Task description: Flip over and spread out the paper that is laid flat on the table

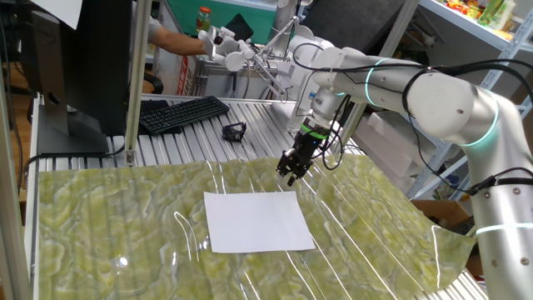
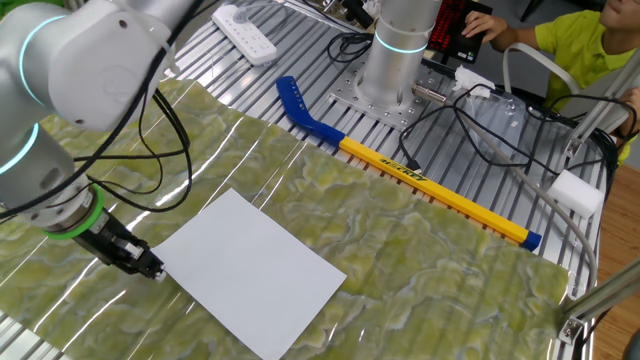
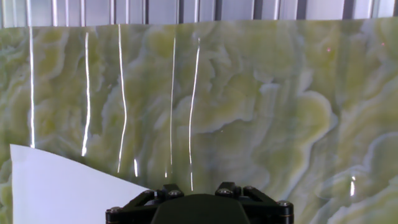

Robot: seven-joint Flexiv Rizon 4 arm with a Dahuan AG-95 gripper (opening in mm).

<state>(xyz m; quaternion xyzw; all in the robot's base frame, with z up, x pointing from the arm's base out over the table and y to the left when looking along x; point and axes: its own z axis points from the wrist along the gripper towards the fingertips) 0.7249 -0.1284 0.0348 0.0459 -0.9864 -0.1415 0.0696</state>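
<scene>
In one fixed view the paper (image 1: 258, 220) lies flat on the green-yellow marbled part of the table (image 1: 108, 225), its edges slightly skewed to the table's front. The gripper (image 1: 291, 174) hangs just above the sheet's far right corner, pointing down, with nothing between its dark fingers; they look close together, but how far apart they stand cannot be told from here. Behind it, on the ribbed silver section, sit a black keyboard (image 1: 182, 113) and a small black clip-like object (image 1: 234, 131). In the other fixed view the sheet (image 2: 247, 273) shows as a white rectangle flat on the marbled film, and the gripper (image 2: 152, 270) is at the sheet's left corner, right beside its edge; whether it touches the paper is not clear, and the jaw gap is hidden by the fingers' angle. A long yellow bar with blue ends (image 2: 430, 184) lies along the far edge of the film. In the hand view only the black gripper body shows at the bottom edge, fingertips out of frame, with a corner of the paper (image 3: 62, 186) at lower left on the marbled surface (image 3: 261, 106).
</scene>
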